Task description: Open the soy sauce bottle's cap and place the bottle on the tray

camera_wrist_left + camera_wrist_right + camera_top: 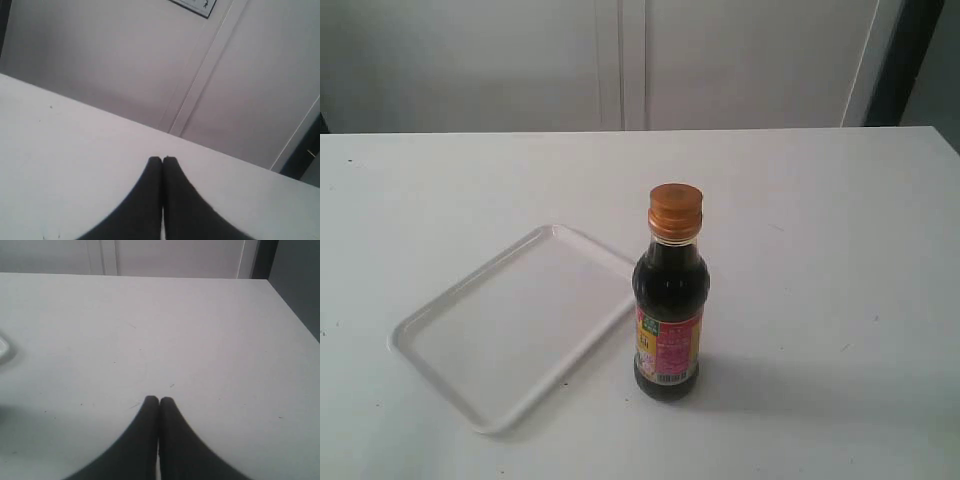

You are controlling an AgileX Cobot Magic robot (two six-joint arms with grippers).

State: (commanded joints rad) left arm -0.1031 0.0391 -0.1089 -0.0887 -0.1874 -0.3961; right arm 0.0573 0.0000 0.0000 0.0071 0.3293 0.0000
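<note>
The soy sauce bottle (670, 300) stands upright on the white table, dark liquid inside, its yellow, pink and green label low on the body. Its golden-orange cap (676, 211) sits closed on the neck. The white tray (440, 335) lies flat just left of the bottle, its right corner reaching behind the bottle's body, nothing on it. Neither arm shows in the exterior view. My left gripper (162, 159) is shut and empty over bare table. My right gripper (159, 400) is likewise shut and empty; a sliver of the tray's rim (4, 347) shows at that view's edge.
The white table (820, 200) stretches wide around the bottle, its far edge against pale wall panels (620, 60). A dark opening (920, 60) lies at the back right. The table's right edge (295, 315) shows in the right wrist view.
</note>
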